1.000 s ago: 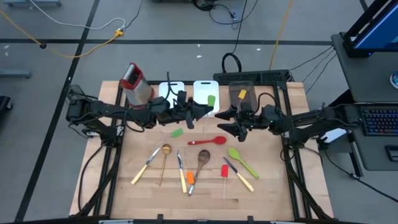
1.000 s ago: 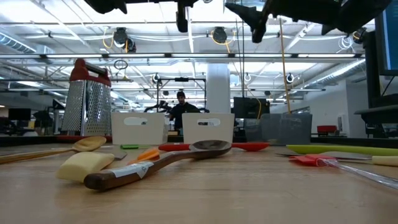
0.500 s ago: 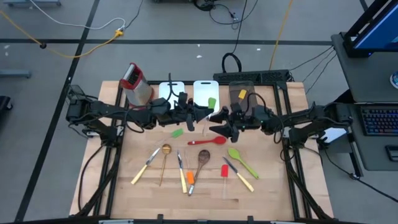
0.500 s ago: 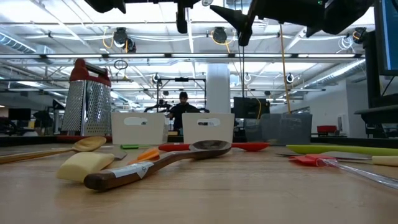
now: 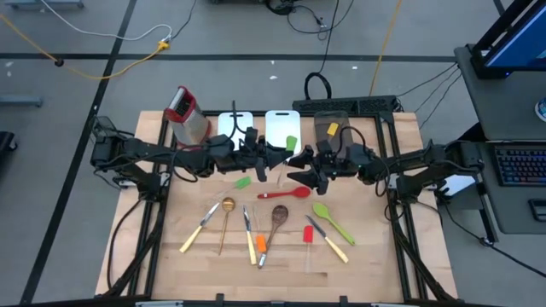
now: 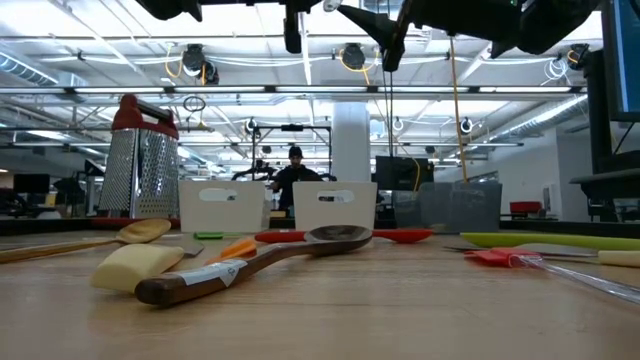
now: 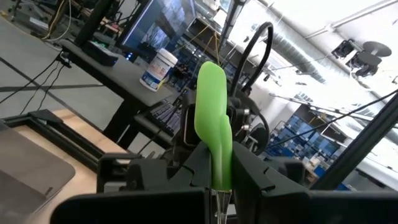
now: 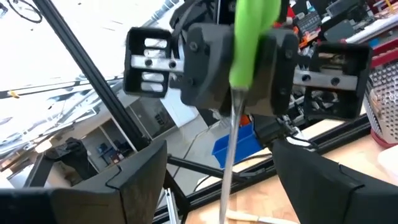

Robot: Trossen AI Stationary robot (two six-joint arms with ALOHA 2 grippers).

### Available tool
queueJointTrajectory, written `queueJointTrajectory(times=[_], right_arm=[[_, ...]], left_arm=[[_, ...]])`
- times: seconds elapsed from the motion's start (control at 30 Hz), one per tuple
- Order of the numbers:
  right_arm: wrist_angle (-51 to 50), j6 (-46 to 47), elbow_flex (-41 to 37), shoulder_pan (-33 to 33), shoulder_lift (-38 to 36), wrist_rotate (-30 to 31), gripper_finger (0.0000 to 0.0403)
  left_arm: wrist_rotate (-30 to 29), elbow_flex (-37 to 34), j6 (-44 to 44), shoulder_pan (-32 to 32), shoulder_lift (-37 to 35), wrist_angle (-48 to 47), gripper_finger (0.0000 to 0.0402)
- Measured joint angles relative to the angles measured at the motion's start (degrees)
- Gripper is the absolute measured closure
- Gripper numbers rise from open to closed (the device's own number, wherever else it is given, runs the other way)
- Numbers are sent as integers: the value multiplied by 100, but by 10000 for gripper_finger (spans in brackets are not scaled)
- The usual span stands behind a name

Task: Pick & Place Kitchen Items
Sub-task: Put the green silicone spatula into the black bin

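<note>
Centrally, above the upper middle of the table, the left gripper and right gripper face each other, close together and raised well off the wood.

- Left gripper: fingers closed on a green spatula; the green blade stands past the fingers, pointing up.
- Right gripper: fingers spread wide, unloaded. In the right wrist view the spatula's thin clear handle hangs between them, touching neither.
- Open room: bare wood along the lower edge and in both lower corners of the high view; also down the left and right sides.
- Loose items, middle of the high view: green piece just below the left gripper; red spoon; lime spoon; wooden spoon; gold spoon; cream-handled knife; red spatula; second cream-handled knife; orange utensil.
- Containers along the upper edge: two white trays, the right one empty; a grey tray holding a yellow item.
- Box grater: red-topped, upper left, beside the trays.
- Person: low view, far behind the table.
</note>
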Motion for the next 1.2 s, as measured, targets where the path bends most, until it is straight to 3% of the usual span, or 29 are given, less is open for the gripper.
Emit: queueJointTrajectory(times=[0.87, 1.2], right_arm=[[26, 14, -7, -7, -1, 37, 115], [-13, 251, 393, -7, 582, 11, 126]], left_arm=[[-315, 0, 69, -167, -3, 18, 382], [-310, 0, 131, -163, -3, 10, 382]])
